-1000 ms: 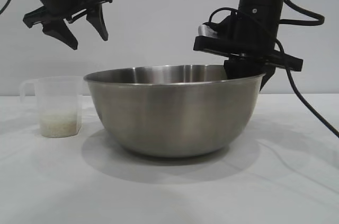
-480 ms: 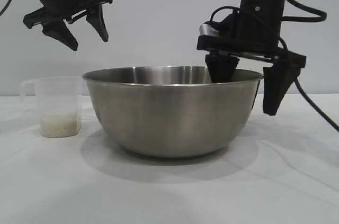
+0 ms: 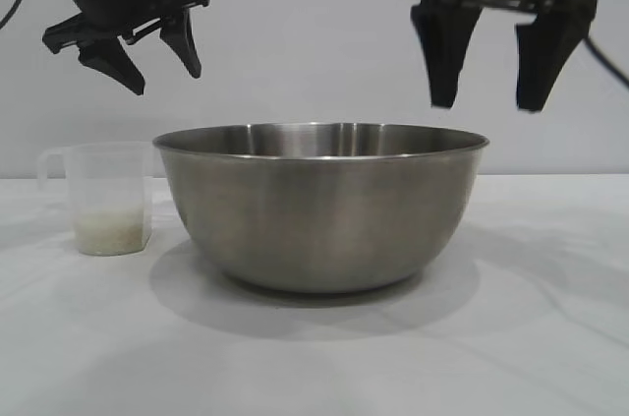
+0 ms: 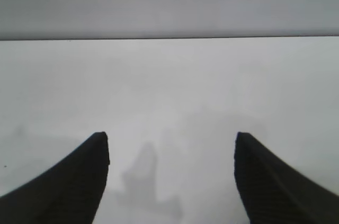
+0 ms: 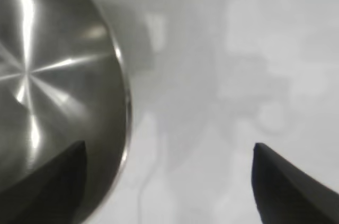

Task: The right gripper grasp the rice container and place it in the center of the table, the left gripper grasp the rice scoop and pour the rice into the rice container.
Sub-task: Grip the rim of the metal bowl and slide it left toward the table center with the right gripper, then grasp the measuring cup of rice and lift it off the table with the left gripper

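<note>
Your right gripper (image 3: 486, 101) hangs at the upper right of the exterior frame, pointing straight down, its two fingers spread wide and holding nothing. Its tips sit clear above the right part of the rim of the rice container (image 3: 322, 209), not touching it. In the right wrist view you look down between those fingers (image 5: 288, 187): the container (image 5: 53, 75) fills the left half of that frame, its rim curving under one finger, with bare table (image 5: 275, 49) under the other.

The rice container stands upright on the table (image 3: 550, 318) at the centre of the exterior frame, and its visible interior shows only bare metal.

Your left gripper (image 3: 157, 67) is at the upper left of the exterior frame, angled down and toward the centre, fingers apart and empty. It sits well above the rice scoop (image 3: 103, 198), which stands upright at the lower left, just beside the container but apart from it, its handle turned to the frame's left edge. The rice (image 3: 111, 233) lies in the scoop's bottom. The left wrist view shows only its finger (image 4: 69, 187) tips over white table.
</note>
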Controlling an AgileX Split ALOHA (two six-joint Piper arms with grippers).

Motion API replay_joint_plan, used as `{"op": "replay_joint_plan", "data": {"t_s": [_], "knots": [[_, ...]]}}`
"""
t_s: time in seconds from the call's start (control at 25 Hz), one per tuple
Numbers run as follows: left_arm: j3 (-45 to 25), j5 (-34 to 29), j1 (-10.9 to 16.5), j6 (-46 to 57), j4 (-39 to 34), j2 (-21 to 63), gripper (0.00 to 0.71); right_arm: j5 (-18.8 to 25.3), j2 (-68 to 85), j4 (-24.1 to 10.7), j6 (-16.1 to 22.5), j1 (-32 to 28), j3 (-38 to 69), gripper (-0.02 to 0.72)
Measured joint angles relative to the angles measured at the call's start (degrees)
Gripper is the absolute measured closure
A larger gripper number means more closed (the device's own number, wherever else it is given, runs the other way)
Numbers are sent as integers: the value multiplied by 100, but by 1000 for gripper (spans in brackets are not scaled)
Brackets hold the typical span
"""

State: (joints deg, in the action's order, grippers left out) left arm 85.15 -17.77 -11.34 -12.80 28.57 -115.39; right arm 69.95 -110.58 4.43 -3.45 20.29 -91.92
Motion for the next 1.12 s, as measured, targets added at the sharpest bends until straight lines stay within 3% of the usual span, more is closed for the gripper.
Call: {"op": "replay_joint_plan", "data": {"t_s": [0.12,0.16,0.6,1.12], "knots": [[0,-13,0,0,0,0,235,35,281,-32,21,-282,0,136],[0,-13,0,0,0,0,235,38,385,-32,32,-393,0,178],[0,-116,0,0,-7,0,235,111,1852,-92,65,-1486,308,178],[0,-113,0,0,-7,0,235,178,4671,-395,85,-1565,2403,178]]}}
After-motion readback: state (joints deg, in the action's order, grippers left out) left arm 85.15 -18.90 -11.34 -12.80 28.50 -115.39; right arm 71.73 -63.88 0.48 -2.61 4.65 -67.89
